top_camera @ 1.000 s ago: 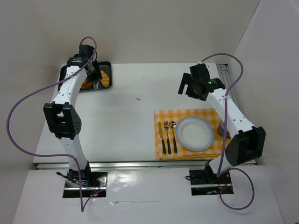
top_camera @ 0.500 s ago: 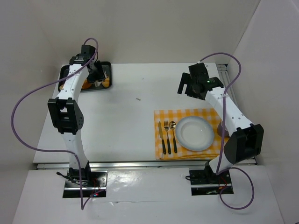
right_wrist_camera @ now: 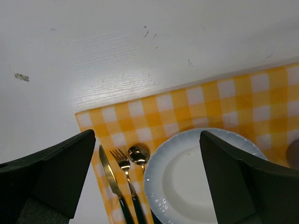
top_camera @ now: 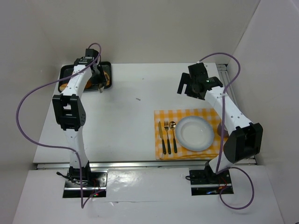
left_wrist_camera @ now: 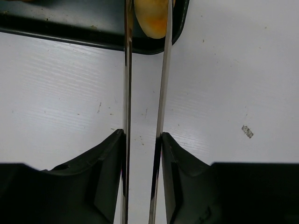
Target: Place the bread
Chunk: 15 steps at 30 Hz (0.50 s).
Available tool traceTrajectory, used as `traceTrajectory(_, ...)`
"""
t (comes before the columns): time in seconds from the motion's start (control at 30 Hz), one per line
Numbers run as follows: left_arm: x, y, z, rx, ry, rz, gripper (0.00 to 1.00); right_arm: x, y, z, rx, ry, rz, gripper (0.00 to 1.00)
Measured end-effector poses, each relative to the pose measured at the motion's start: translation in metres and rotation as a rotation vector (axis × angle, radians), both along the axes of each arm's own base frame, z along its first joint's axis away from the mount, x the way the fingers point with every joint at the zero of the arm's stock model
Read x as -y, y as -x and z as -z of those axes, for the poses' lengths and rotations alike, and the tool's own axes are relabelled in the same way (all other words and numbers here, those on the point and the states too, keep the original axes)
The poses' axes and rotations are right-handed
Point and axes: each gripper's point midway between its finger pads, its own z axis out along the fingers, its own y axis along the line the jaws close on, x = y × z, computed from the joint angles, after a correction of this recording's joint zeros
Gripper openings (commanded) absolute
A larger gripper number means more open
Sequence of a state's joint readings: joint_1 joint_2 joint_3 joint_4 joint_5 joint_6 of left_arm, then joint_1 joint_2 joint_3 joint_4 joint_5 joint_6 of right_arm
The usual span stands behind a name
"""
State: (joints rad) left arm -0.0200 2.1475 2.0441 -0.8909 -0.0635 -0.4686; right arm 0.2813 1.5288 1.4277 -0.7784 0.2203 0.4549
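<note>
Your left gripper is out at 11 o'clock of the table, over the corner of the black tray. The two thin metal arms of the tongs it holds are drawn close and pinch the bread between them. The bread is orange-yellow, at 12 o'clock in the left wrist view, right at the tray's rim. Can't tell if it's lifted or resting on the tray. In the top view it's only an orange patch beside the arm.

Your right gripper hangs at 1 o'clock of the table, jaws spread wide, nothing between them. Under it the right wrist view shows bare table and one corner of the yellow checked mat. The mat lies at 4 o'clock of the table with a white plate on it. Knife, fork and spoon lie side by side at the plate's 9 o'clock in the top view, knife outermost, spoon nearest the plate. Bread and plate are well apart. A small grey speck sits on the table between the two arms
</note>
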Motion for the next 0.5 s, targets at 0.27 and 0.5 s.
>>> traceTrajectory(0.27,-0.003,0.009,-0.067,0.141,0.006,-0.015,0.11,0.0,0.0,-0.001,0.003,0.001,0.001,1.0)
traceTrajectory(0.5,0.066,0.077,-0.161,0.389,0.09,0.173,0.09,0.003,0.001,-0.023,0.043,0.0,0.006,1.0)
